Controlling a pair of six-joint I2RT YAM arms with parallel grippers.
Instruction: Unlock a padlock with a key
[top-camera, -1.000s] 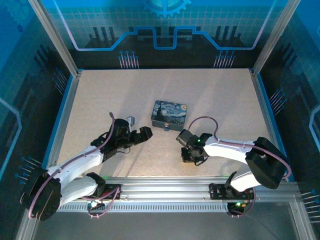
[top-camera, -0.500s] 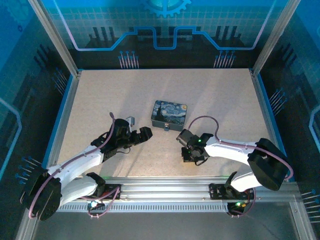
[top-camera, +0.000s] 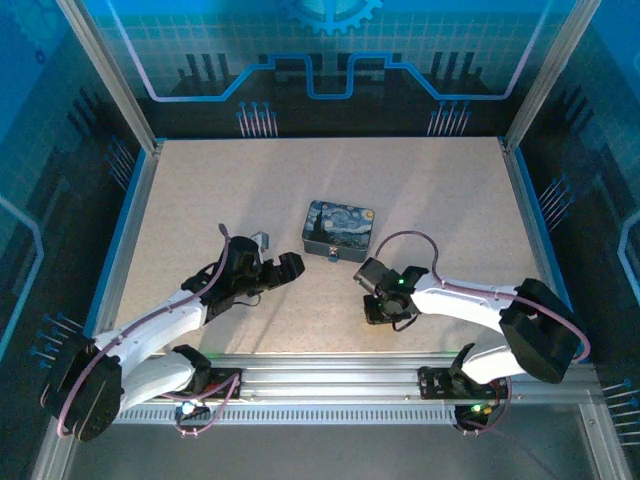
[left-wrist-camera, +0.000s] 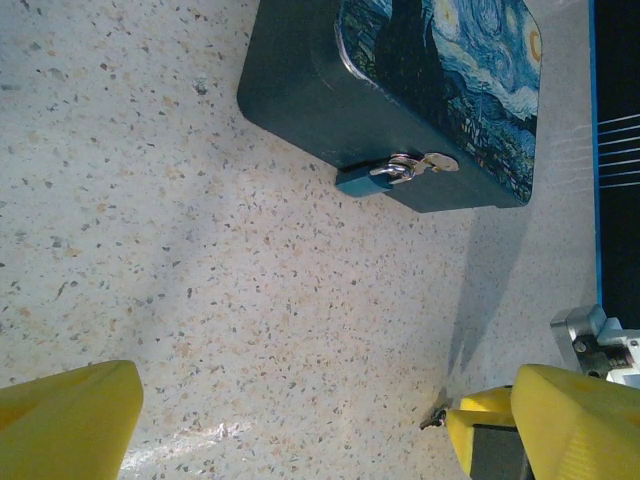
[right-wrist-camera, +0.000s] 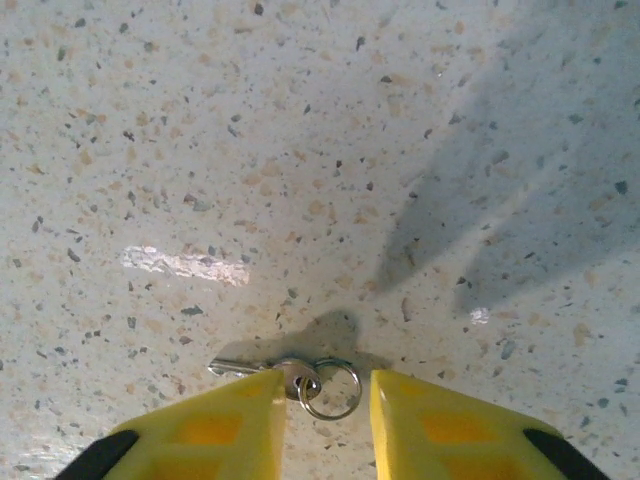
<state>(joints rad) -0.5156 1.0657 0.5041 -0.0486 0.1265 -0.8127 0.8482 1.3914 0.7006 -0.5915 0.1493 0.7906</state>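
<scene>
Our right gripper points down at the speckled tabletop. Its yellow fingers stand a narrow way apart and are clamped on nothing. The slim grey metal key lies flat on the surface at 6 o'clock in the wrist view. Its blade runs toward 9 o'clock and slips behind one finger, while its head and a small wire ring sit in the gap between the two.

We judge the key light, stiff, thin and slick. It lies so flat that the fingers could skate over it or flick it aside. The head is the place to pinch, leaving the blade free for the keyhole, though the loose ring may swing into the way.

From above, this gripper sits at about 5 o'clock from the dark-blue rectangular tin painted with a swirling night sky, well apart from it. The tiny grey-blue padlock with a thin silver shackle hangs from the clasp on the tin's near wall, its 6 o'clock side. It looks small and free to swivel, so we expect it to need steadying by its body. Our left gripper, spread wide and empty, hovers at 8 o'clock from the tin, facing the padlock.
</scene>
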